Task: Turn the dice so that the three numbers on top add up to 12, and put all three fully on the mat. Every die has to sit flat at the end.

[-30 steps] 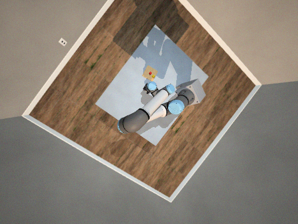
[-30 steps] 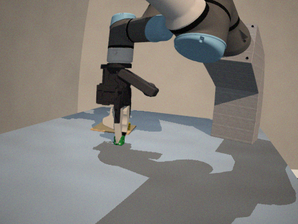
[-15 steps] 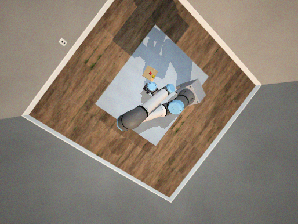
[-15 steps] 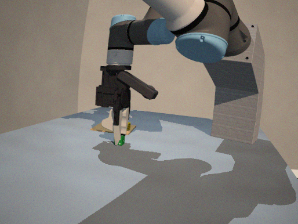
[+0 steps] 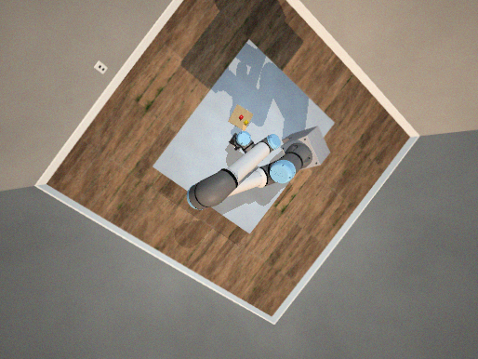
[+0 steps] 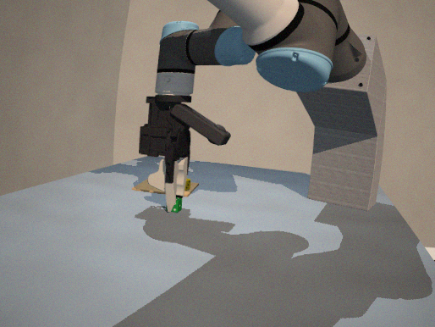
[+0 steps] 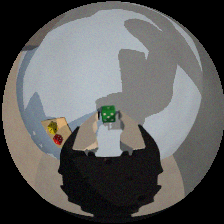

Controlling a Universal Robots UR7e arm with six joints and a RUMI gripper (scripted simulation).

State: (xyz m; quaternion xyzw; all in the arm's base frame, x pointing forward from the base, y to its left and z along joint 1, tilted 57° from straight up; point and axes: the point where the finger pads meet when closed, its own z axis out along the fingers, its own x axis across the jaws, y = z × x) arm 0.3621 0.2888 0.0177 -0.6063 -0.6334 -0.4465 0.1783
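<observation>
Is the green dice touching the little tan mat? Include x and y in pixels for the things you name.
Apart. The wrist view shows it best: a wide strip of pale blue table [image 5: 186, 153] [image 6: 85, 254] [image 7: 75, 75] lies between the green die [image 6: 178, 205] [image 7: 108, 114] and the tan mat [image 5: 235, 112] [image 6: 143, 186] [image 7: 61, 121].

Beige walls [image 5: 51, 28] [image 6: 211, 106], pale skirting [image 5: 158, 253], brown wood floor [image 5: 121, 153], white outlet [image 5: 100, 67].

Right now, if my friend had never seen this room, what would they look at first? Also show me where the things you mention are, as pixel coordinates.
Probably the big robot arm [image 5: 251, 162] [image 6: 277, 21], bending over the pale blue table top [image 5: 186, 153] [image 6: 63, 254] [image 7: 75, 65]. Next, perhaps, the bright green die [image 6: 177, 205] [image 7: 108, 114] down by the tips of the black gripper [image 6: 174, 203] [image 7: 109, 111]. Then the little tan mat [image 5: 235, 122] [image 6: 145, 186] [image 7: 61, 123], with a red die [image 5: 241, 117] [image 7: 58, 139] and a yellow die [image 5: 246, 123] [image 6: 188, 184] [image 7: 52, 128] on it.
</observation>
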